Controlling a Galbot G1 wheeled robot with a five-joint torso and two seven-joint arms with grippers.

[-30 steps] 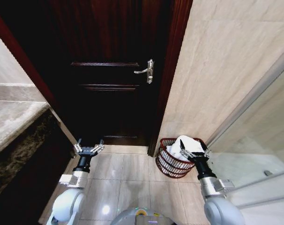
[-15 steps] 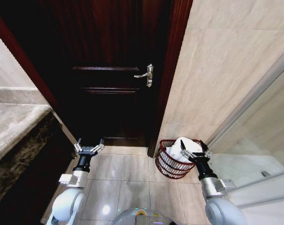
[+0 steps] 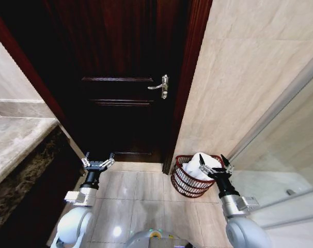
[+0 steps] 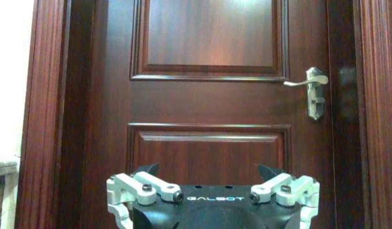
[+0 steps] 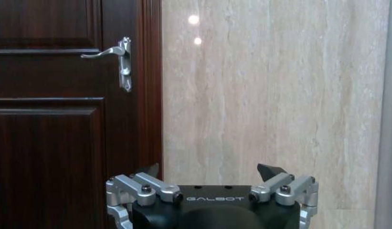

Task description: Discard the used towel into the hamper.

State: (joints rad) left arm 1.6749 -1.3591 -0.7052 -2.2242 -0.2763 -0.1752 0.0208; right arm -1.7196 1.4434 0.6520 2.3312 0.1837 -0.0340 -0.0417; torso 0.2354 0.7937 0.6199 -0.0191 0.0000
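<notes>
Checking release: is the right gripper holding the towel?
No. In the head view the right gripper is open and empty, and the white towel lies in the hamper.

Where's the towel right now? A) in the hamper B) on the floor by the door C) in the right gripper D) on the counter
A: the white towel sits inside the hamper, and the right gripper above it is open and empty.
</notes>
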